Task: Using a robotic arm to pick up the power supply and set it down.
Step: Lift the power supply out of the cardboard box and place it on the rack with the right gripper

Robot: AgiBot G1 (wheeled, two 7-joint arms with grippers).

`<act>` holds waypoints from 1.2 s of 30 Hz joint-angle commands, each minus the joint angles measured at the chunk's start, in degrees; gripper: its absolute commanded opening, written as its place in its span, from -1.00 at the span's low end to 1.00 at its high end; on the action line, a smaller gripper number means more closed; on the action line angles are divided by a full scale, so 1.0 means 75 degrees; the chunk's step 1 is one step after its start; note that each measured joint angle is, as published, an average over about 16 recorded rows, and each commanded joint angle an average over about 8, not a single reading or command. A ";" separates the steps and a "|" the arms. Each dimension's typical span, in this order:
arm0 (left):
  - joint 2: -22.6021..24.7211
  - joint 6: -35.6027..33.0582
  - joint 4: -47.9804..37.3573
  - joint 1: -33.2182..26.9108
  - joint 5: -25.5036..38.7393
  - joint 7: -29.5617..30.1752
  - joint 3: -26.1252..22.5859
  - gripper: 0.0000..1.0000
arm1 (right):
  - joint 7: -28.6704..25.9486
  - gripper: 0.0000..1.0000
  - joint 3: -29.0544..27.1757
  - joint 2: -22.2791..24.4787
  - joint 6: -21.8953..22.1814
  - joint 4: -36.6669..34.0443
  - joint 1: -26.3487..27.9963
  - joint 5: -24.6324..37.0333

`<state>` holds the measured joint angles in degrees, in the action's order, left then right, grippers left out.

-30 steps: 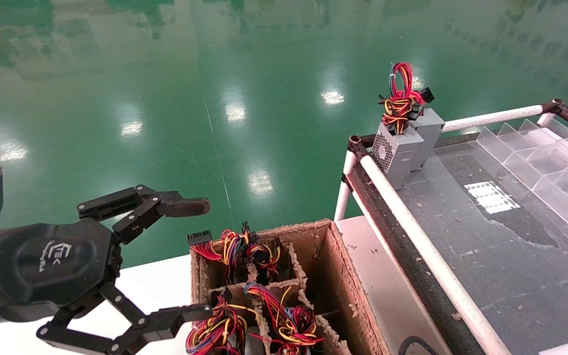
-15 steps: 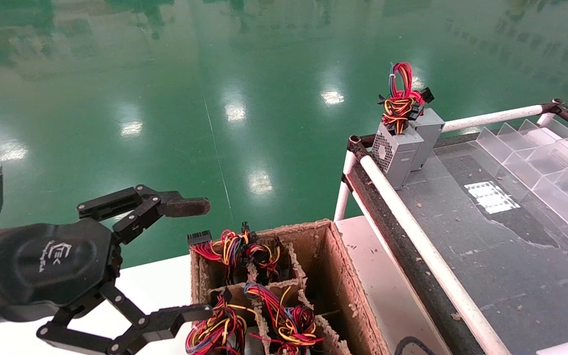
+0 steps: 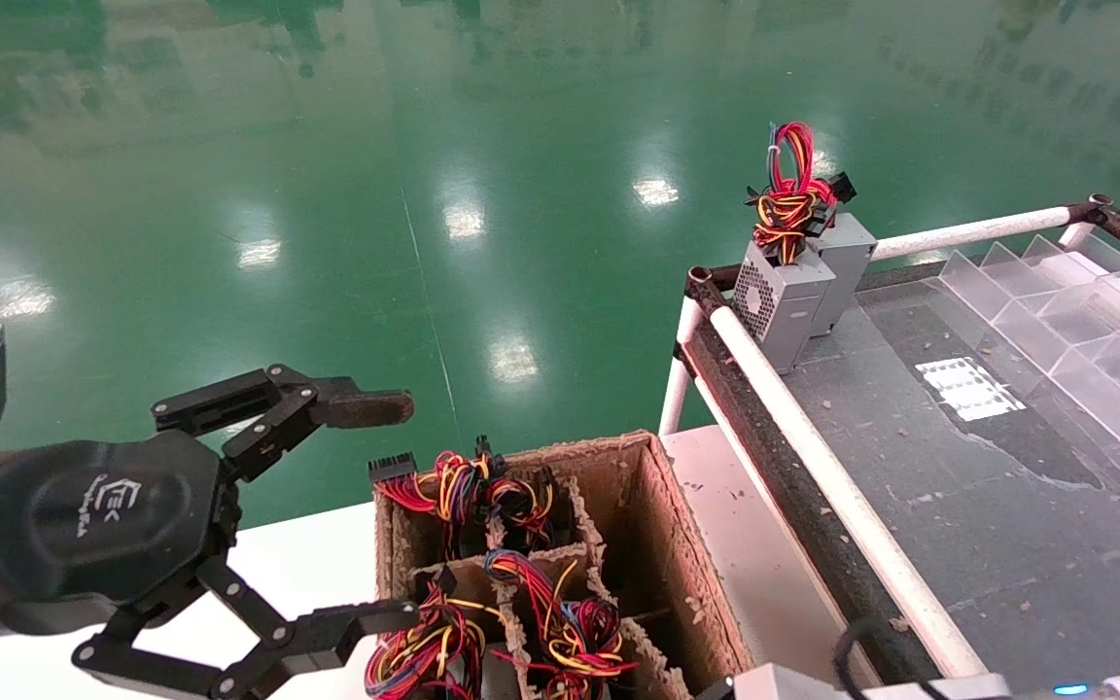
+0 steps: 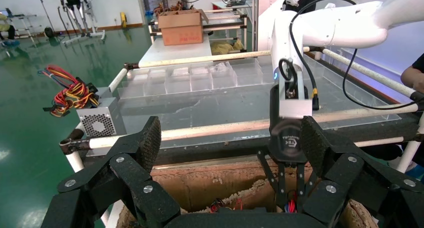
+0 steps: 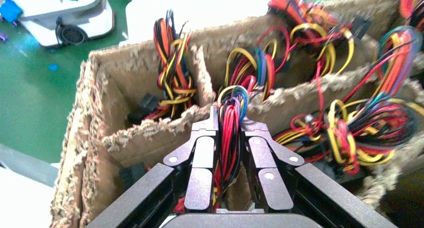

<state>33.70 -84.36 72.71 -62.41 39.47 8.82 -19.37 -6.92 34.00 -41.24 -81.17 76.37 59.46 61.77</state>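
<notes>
My right gripper (image 5: 229, 130) reaches down into a divided cardboard box (image 5: 125, 68) and is shut on the red, black and blue wire bundle (image 5: 231, 105) of a power supply. That supply's grey body is hidden in its compartment. From the left wrist view the same right gripper (image 4: 291, 205) hangs over the box with its fingers down inside. The head view catches only the right arm's wrist (image 3: 784, 685) at the bottom edge. My left gripper (image 3: 390, 510) is held open beside the box, left of it, holding nothing.
Two more grey supplies (image 3: 793, 292) with wire bundles stand at the table's far left corner. A white rail pipe (image 3: 813, 457) edges the dark table. Clear acrylic dividers (image 3: 1056, 321) fill its right side. Other wire bundles (image 3: 463, 491) fill the box's compartments.
The right arm's wrist has come into the head view at the bottom edge, and the wires in the near middle compartment have shifted a little. The left gripper has not moved.
</notes>
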 commanded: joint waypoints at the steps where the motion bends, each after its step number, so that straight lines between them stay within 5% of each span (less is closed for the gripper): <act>1: 0.0000 0.0000 0.0000 0.0000 0.0000 0.0000 0.0000 1.00 | 0.0018 -1.00 -0.0044 0.0040 -0.0022 0.0013 -0.0014 -0.0096; 22: -0.0001 0.0001 0.0000 -0.0001 -0.0002 -0.0002 -0.0003 1.00 | 0.0365 -1.00 -0.1102 0.0767 0.0065 0.0034 -0.0200 -0.1809; 36: -0.0002 0.0002 0.0000 -0.0001 -0.0003 -0.0002 -0.0005 1.00 | 0.0262 -1.00 -0.2292 0.1378 0.0174 -0.0430 0.0352 -0.3565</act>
<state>33.69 -84.34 72.71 -62.42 39.45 8.80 -19.41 -4.45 17.34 -31.15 -79.77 72.82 62.16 36.33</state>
